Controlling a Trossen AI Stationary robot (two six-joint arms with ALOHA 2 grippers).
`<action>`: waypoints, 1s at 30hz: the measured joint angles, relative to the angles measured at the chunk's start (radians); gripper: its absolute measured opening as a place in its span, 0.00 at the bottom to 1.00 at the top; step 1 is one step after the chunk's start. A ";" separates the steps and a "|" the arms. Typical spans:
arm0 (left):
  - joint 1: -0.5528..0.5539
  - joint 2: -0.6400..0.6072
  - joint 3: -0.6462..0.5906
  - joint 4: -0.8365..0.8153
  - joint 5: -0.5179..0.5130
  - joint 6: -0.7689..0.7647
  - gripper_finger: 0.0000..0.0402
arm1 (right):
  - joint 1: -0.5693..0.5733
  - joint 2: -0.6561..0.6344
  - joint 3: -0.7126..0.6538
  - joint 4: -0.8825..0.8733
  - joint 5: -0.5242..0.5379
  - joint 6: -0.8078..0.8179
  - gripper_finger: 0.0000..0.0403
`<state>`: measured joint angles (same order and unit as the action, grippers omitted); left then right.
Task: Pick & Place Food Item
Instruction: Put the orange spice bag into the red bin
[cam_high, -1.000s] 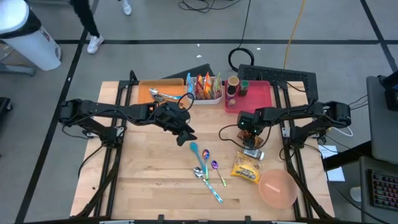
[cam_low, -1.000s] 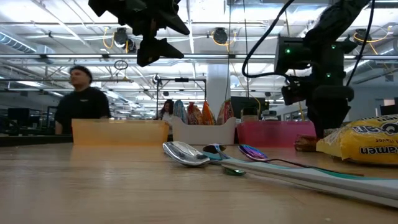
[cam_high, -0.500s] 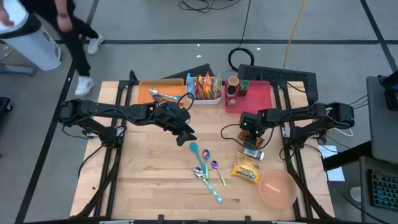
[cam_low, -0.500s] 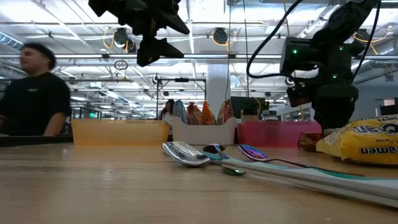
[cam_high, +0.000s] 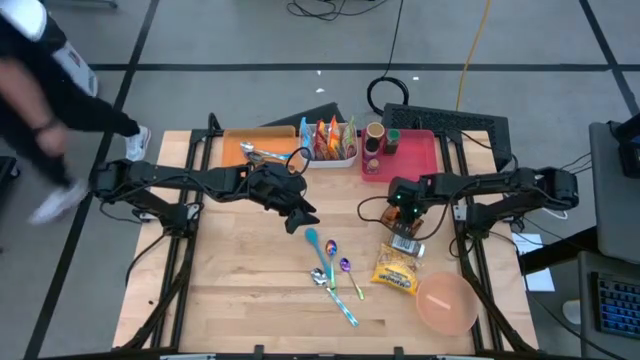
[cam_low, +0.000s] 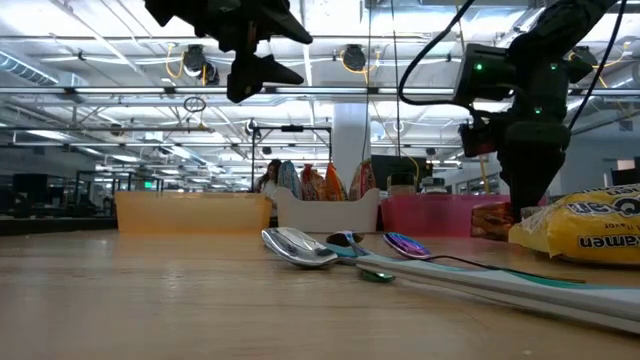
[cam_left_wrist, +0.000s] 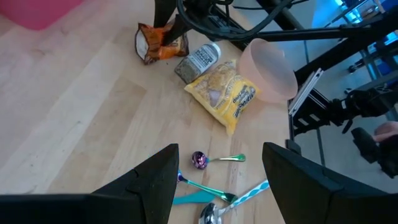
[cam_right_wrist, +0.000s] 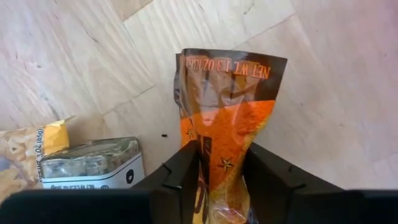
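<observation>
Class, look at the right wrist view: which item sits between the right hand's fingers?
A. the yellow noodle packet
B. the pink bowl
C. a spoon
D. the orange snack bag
D: the right hand has its fingers on either side of the orange snack bag, pinching its lower part on the table.

What stays out of sight around the table

From above, the right arm covers the orange snack bag, and the bag's lower end sinks between the right gripper fingers in its wrist view. The yellow noodle packet runs off the low view's edge. A person passes as a blur, cut by the frame.
</observation>
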<state>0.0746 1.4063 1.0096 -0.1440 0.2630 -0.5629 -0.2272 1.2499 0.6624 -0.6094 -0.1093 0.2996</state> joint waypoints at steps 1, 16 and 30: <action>0.000 0.000 0.000 0.000 0.001 -0.001 0.60 | 0.000 0.001 0.000 0.000 0.000 0.000 0.25; 0.000 0.000 0.000 0.002 0.024 -0.023 0.60 | -0.001 -0.049 0.041 0.008 -0.026 -0.018 0.10; 0.084 0.000 0.000 0.050 0.024 0.010 0.60 | 0.000 -0.063 0.259 0.033 -0.053 -0.036 0.09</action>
<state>0.1583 1.4063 1.0096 -0.0937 0.2874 -0.5532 -0.2272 1.1870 0.9214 -0.5767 -0.1619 0.2639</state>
